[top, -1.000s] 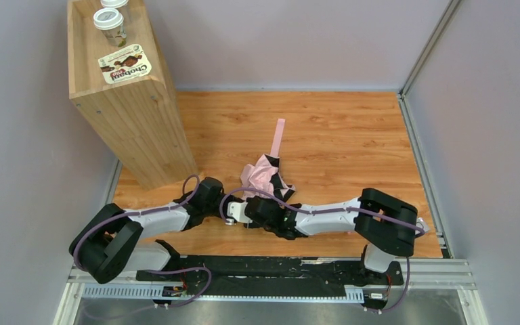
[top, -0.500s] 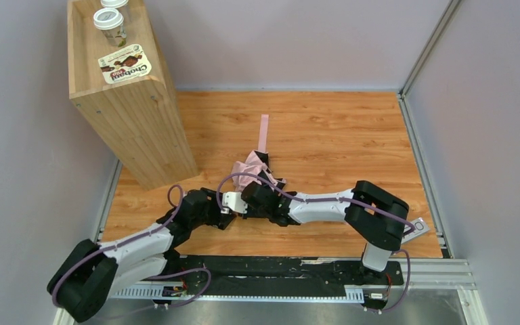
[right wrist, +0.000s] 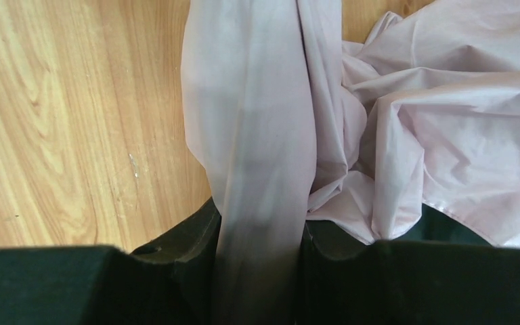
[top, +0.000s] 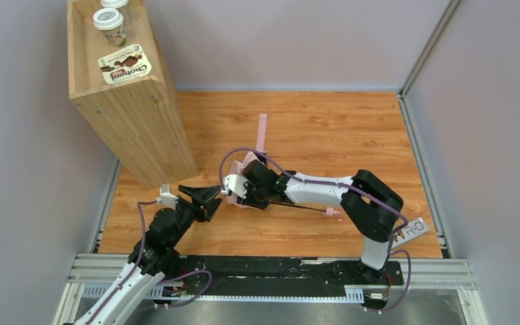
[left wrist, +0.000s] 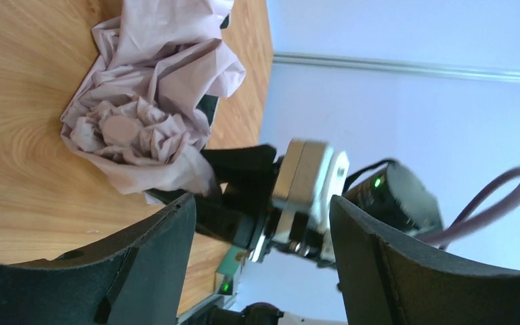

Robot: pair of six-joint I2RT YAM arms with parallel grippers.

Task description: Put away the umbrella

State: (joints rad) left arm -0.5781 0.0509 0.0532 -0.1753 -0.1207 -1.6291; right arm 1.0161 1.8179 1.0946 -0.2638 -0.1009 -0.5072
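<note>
your right gripper [right wrist: 261, 237] is clamped on the crumpled pale pink umbrella [right wrist: 413, 135]; your left gripper [top: 203, 195] gapes wide open just beside it, holding nothing

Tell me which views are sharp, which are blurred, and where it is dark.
Top external: sharp, evenly lit, only soft shadows on the table. Left wrist: the umbrella is fairly sharp, the left gripper's fingers dark and soft-edged. Right wrist: the table's grain sharp, the pinched fold slightly soft, the right gripper's fingers nearly black.
</note>
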